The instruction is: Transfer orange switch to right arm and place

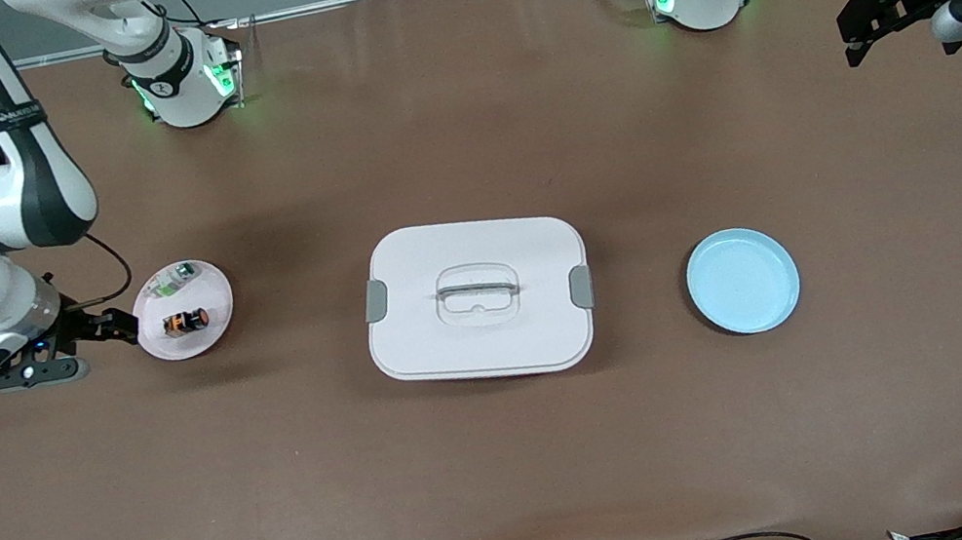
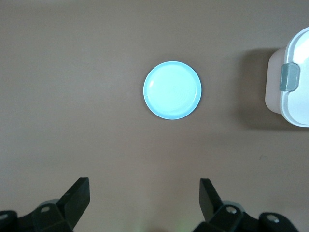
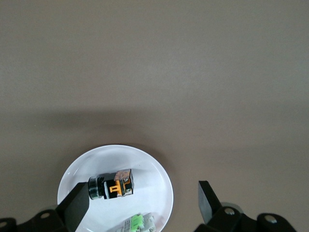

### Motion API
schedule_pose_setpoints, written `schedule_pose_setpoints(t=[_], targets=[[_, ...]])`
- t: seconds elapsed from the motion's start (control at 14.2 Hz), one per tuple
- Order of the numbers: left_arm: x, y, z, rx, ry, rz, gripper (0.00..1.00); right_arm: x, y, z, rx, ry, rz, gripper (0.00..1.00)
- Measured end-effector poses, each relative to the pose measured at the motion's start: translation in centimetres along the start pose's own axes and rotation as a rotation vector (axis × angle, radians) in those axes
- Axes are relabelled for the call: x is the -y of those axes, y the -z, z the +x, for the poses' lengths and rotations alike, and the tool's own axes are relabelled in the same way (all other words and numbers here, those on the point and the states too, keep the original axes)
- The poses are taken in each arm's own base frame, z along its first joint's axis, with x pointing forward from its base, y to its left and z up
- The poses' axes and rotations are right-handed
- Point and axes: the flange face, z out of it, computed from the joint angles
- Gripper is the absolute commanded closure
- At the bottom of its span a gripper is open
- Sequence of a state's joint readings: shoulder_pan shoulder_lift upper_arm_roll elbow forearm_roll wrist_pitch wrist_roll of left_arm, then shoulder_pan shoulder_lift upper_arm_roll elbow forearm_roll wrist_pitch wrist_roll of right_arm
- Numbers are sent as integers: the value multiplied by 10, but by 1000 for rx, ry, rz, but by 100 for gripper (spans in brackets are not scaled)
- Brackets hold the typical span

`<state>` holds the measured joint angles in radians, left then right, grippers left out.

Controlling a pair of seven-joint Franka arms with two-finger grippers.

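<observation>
The orange switch (image 1: 185, 321) lies on its side in the pink plate (image 1: 212, 288) toward my right arm's end of the table. In the right wrist view the orange switch (image 3: 112, 186) shows a black body with orange detail and a coppery end, resting free on the pink plate (image 3: 154, 169). A small white-and-green part (image 1: 174, 280) shares the plate, farther from the front camera than the switch.

My right gripper (image 1: 117, 325) is well above the table near the plate's rim, fingers spread wide and empty; in its wrist view one finger (image 3: 77, 207) overlaps the plate's edge and the other (image 3: 208, 200) stands outside it.

My left gripper (image 1: 861, 25) waits aloft at my left arm's end of the table, fingers wide apart, holding nothing.

A lidded white container (image 1: 478, 298) sits mid-table. A light blue plate (image 1: 743, 280) lies between it and my left arm's end.
</observation>
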<state>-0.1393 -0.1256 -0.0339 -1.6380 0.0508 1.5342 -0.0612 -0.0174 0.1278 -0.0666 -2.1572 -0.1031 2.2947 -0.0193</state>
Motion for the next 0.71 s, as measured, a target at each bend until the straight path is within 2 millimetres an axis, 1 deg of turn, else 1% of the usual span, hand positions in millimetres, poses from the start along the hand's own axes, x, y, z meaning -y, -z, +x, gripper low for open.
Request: schedule_pose_setpoints(t=[0.14,0.35,0.71], targets=[[0,0,0,0,-1,0,0,-4,24,10,29,-9,-3,0],[-1,0,0,0,-2,0,0,-10,68,22,71,-28,-2,0],[-2,0,0,0,-3,-1,0,-13,136,28,118,-55,37,0]])
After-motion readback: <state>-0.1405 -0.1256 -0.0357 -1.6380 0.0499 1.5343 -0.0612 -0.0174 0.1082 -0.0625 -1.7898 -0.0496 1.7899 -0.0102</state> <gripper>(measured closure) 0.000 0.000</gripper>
